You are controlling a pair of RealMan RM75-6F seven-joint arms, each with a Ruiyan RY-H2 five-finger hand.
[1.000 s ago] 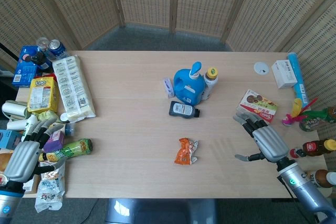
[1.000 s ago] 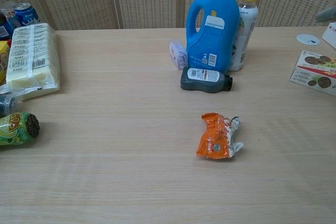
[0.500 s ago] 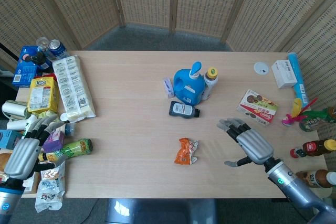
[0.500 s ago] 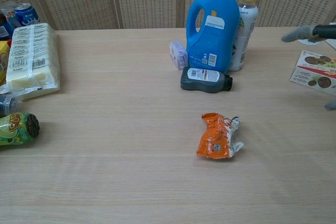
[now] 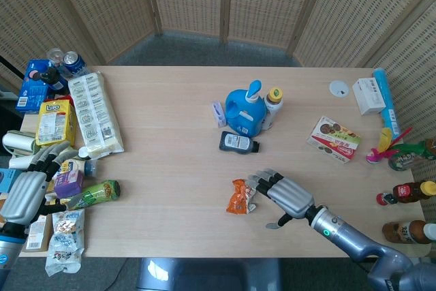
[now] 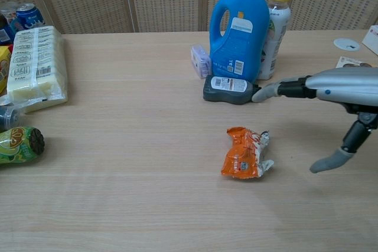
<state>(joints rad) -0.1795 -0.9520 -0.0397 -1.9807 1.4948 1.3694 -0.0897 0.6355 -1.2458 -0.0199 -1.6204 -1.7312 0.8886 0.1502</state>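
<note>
The right hand [image 5: 285,195] hovers just right of the orange snack packet [image 5: 241,196], fingers spread and stretched toward it, thumb hanging apart below, holding nothing; from the chest view its fingertips [image 6: 264,94] seem to sit above the table rather than on the wrapper, so it reads as lined up for a grasp, though whether they touch the packet cannot be told. The packet lies flat and crumpled on the bare wood of the table [image 5: 170,168], well in front of the blue detergent bottle [image 5: 245,110], apart from everything else, which leaves room around it for fingers. Just in front of the detergent lies a small dark bottle [image 5: 238,143] on its side; a yellow-capped bottle [image 5: 272,105] stands touching the detergent's right side. Far to the left of the detergent, at the table's edge, the left hand [image 5: 26,194] rests with fingers spread, empty, beside a green bottle [image 5: 94,193] lying on its side among packaged goods.
</note>
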